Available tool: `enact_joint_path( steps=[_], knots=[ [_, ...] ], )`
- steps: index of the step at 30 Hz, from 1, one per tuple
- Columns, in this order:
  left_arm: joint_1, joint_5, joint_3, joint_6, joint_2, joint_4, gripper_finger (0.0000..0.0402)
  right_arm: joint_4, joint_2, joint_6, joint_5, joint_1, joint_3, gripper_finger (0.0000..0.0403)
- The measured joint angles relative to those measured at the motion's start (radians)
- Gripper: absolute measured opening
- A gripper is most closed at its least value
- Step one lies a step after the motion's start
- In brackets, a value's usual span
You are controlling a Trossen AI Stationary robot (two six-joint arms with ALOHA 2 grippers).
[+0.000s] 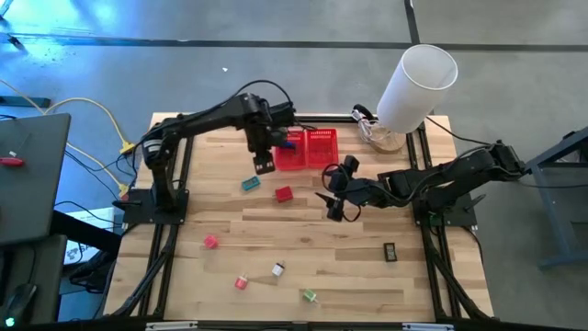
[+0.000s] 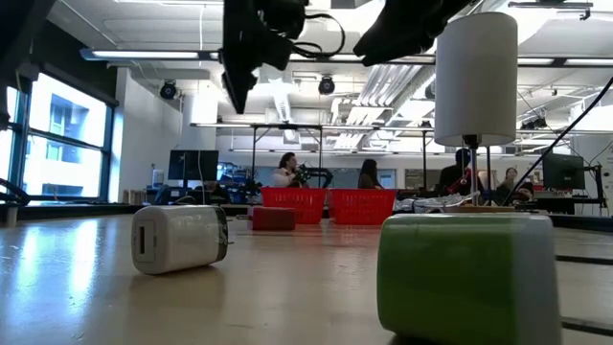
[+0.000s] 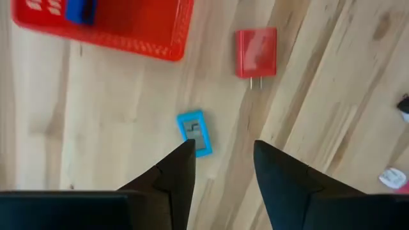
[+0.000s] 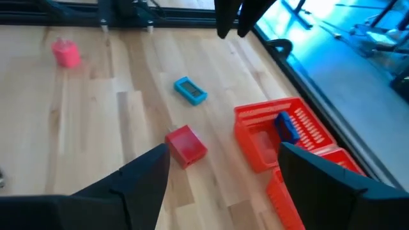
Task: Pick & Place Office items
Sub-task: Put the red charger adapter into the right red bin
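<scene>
My left gripper [image 1: 264, 166] hangs open above the table, pointing down, just left of the left red basket [image 1: 292, 153]; nothing is between its fingers [image 3: 181, 163]. Below it lie the teal item [image 3: 195, 132] and the red block [image 3: 256, 53], flat on the wood. A blue item [image 3: 80, 10] lies inside that basket. My right gripper [image 1: 333, 194] stands open in the air right of the red block [image 4: 186, 145], slanting down toward it, and it holds nothing. Pink [image 1: 210, 242], red-white [image 1: 242, 282], whitish [image 1: 277, 269], green [image 1: 310, 295] and black [image 1: 389, 251] items lie nearer the front.
A second red basket [image 1: 321, 145] stands right of the first. A big white cylinder [image 1: 418, 83] rises at the far right corner. In the low view the whitish item [image 2: 180, 238] and the green item [image 2: 465, 273] sit close to the camera. People show in the room beyond the table.
</scene>
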Motion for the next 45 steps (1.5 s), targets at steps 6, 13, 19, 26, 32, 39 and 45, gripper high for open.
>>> enact_joint_path(
  steps=[6, 13, 19, 26, 32, 39, 45],
  knots=[
    [-0.022, -0.012, -0.246, -0.065, -0.112, 0.163, 0.0151, 0.000, 0.000, 0.004, -0.019, 0.011, 0.000, 0.0279],
    [-0.087, -0.026, -0.466, -0.153, -0.233, 0.349, 0.0151, -0.002, 0.000, 0.008, -0.084, 0.013, 0.000, 0.0279],
    [-0.180, -0.031, -0.620, -0.201, -0.294, 0.550, 0.0151, -0.001, 0.010, 0.016, -0.284, 0.013, 0.000, 0.0279],
    [-0.298, -0.052, -0.766, -0.222, -0.288, 0.662, 0.0151, 0.000, 0.011, 0.016, -0.412, 0.013, 0.000, 0.0279],
    [-0.383, -0.066, -0.769, -0.273, -0.287, 0.690, 0.0151, -0.001, 0.011, 0.026, -0.404, 0.013, 0.000, 0.0279],
    [-0.516, -0.306, -0.804, -0.325, -0.287, 0.708, 0.0151, -0.001, 0.011, 0.024, -0.404, 0.013, 0.000, 0.0279],
    [-0.598, -0.380, -0.904, -0.345, -0.287, 0.913, 0.0151, -0.001, 0.011, 0.024, -0.407, 0.013, 0.000, 0.0279]
  ],
)
